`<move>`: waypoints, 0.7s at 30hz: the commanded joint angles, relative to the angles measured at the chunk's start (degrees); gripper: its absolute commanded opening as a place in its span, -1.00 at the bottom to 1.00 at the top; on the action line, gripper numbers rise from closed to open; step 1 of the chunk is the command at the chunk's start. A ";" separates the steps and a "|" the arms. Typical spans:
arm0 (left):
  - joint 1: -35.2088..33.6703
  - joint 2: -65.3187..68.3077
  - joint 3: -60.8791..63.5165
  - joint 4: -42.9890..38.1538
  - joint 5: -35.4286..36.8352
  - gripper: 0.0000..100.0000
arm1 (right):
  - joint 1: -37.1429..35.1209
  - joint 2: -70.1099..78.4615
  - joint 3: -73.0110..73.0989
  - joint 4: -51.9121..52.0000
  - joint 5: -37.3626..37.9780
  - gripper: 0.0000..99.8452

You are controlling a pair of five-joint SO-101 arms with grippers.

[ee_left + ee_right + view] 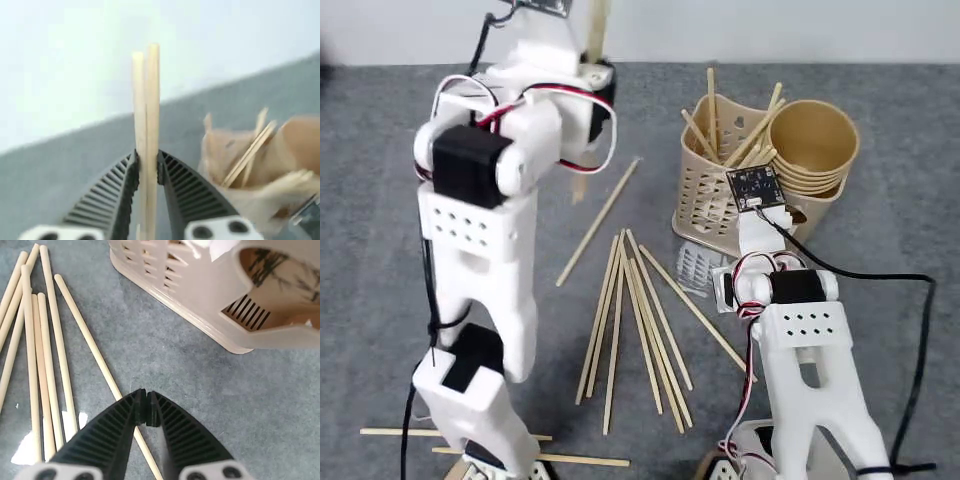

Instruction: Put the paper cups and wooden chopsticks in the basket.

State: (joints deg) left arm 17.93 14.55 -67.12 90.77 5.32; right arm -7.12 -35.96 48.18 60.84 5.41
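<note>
My left gripper (146, 170) is raised high above the table and shut on two wooden chopsticks (146, 100), which stand upright and show as chopsticks (597, 30) behind the left arm. The beige basket (705, 200) holds a stack of paper cups (815, 140) and several chopsticks (712, 110). Several loose chopsticks (640, 320) lie fanned on the grey carpet in front of it. My right gripper (146, 407) is shut with nothing in it, low over one loose chopstick (85, 335) and a short way from the basket wall (165, 270).
One chopstick (600, 220) lies apart, slanted towards the left arm. Two more chopsticks (570, 460) lie by the left arm's base near the front edge. A patch of light falls beside the basket. The right arm's cable (920, 350) trails on the right.
</note>
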 commanded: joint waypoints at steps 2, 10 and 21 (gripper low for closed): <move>5.01 -3.52 -3.74 -10.20 1.23 -0.98 | 0.31 -1.98 -0.18 -1.01 -0.18 -0.98; 10.64 -2.64 -1.89 -23.82 5.89 -0.98 | 0.31 -1.98 -0.18 -1.01 -0.18 -0.98; 11.87 9.23 2.24 -31.30 6.68 -0.98 | 0.31 -1.98 -0.18 -1.01 -0.18 -0.98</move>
State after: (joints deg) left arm 29.80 22.73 -64.57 61.32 11.56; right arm -7.12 -35.96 48.18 60.84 5.41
